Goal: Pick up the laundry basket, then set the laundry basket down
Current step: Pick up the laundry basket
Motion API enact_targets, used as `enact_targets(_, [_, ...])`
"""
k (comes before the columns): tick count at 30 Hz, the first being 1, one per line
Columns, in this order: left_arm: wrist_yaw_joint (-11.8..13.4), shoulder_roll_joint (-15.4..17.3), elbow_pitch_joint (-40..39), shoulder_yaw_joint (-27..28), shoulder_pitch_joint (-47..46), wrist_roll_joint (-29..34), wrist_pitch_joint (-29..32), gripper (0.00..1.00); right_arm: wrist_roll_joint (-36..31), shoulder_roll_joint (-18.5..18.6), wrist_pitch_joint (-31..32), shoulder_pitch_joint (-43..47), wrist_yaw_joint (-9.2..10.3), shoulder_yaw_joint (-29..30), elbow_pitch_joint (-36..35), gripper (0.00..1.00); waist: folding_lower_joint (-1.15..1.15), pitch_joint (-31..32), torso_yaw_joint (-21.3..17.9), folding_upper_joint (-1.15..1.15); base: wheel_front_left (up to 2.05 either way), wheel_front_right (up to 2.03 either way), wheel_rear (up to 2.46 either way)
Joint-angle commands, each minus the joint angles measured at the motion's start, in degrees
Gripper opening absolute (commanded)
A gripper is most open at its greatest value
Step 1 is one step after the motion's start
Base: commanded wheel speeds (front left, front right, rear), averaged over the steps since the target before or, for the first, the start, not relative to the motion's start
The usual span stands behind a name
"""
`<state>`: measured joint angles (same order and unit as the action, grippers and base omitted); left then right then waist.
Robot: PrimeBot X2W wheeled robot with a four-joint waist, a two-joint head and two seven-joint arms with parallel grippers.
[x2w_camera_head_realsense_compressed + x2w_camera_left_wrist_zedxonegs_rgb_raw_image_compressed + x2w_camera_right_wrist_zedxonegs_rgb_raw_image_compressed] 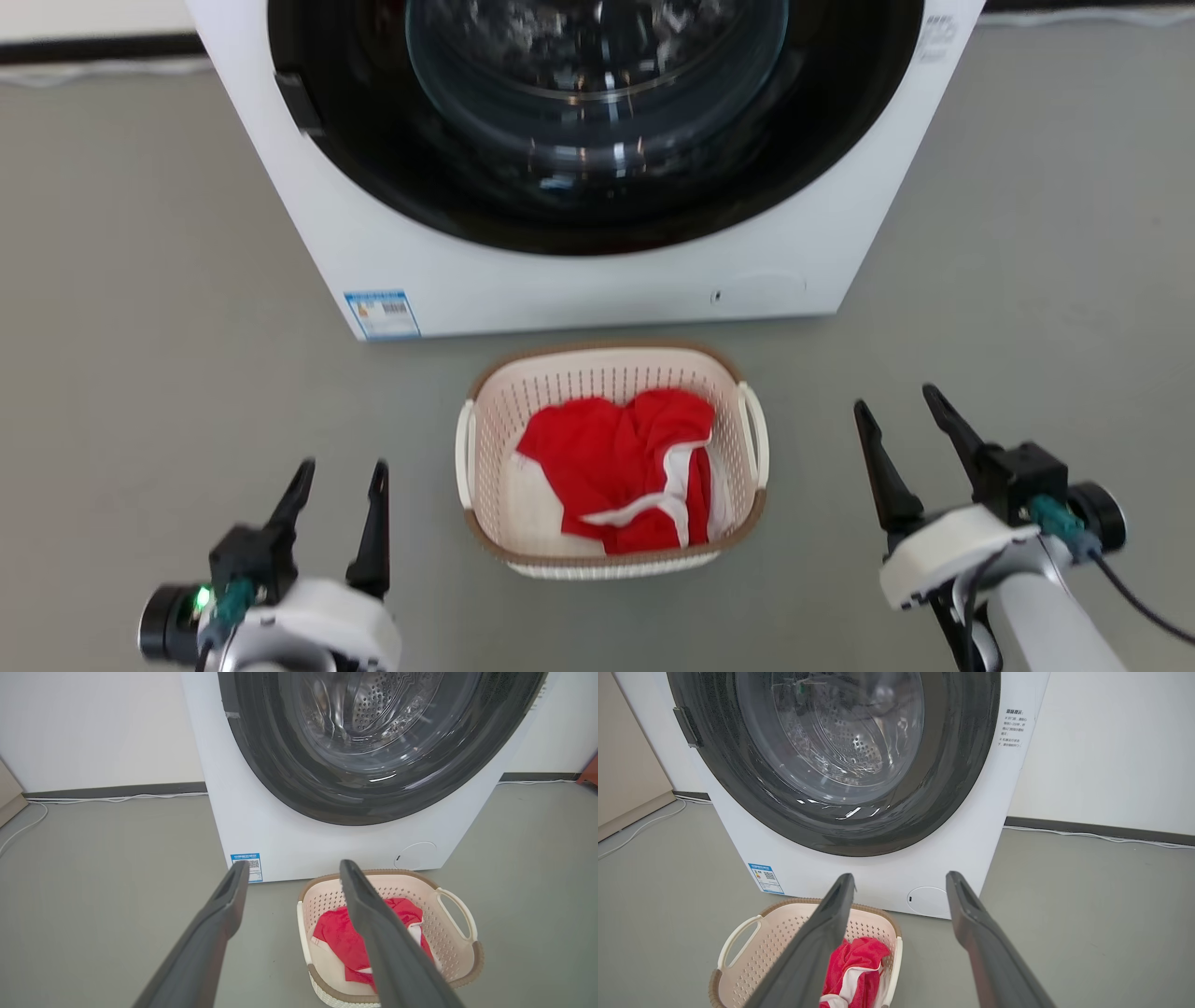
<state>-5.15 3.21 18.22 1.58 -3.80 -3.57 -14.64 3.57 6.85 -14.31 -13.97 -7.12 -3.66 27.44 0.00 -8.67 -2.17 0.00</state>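
The cream-white perforated laundry basket (611,459) with a brown rim and white loop handles stands on the grey floor just in front of the washing machine. A red and white garment (625,471) lies inside it. My left gripper (342,467) is open, low at the basket's left and apart from it. Open too, my right gripper (898,399) hovers at the basket's right, clear of the handle. From the left wrist the basket (448,933) lies beyond my open left gripper (292,868); from the right wrist the basket (752,952) sits lower left of my open right gripper (901,879).
The large white washing machine (579,271) with its dark round door stands close behind the basket. Grey floor (140,327) spreads on both sides. White cables (93,799) run along the dark skirting by the wall.
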Motion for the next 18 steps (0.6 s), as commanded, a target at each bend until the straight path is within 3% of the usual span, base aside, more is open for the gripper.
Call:
enact_targets(1, [-0.5,0.2,-0.5,1.4,-3.7,-0.5,-0.4,1.00,-0.7,0.2,-0.7,-2.6,-0.36,-1.2,-0.4,1.00,0.00,-3.3,0.0,0.00,0.00,0.00,0.00])
enact_targets(10, [-1.3,-0.2,10.4,-0.7,-15.7,-1.6,-0.4,1.00,-1.0,0.7,-0.7,-13.0,-0.36,-3.0,8.2,1.00,0.00,-14.3,0.6,0.00,0.00,0.00,0.00])
enact_targets(18, [-0.7,-0.3,26.6,-6.1,-31.0,-4.9,-0.4,1.00,0.0,2.0,-0.7,-24.5,-0.36,-5.8,20.1,1.00,0.00,-25.7,3.1,0.00,0.00,0.00,0.00])
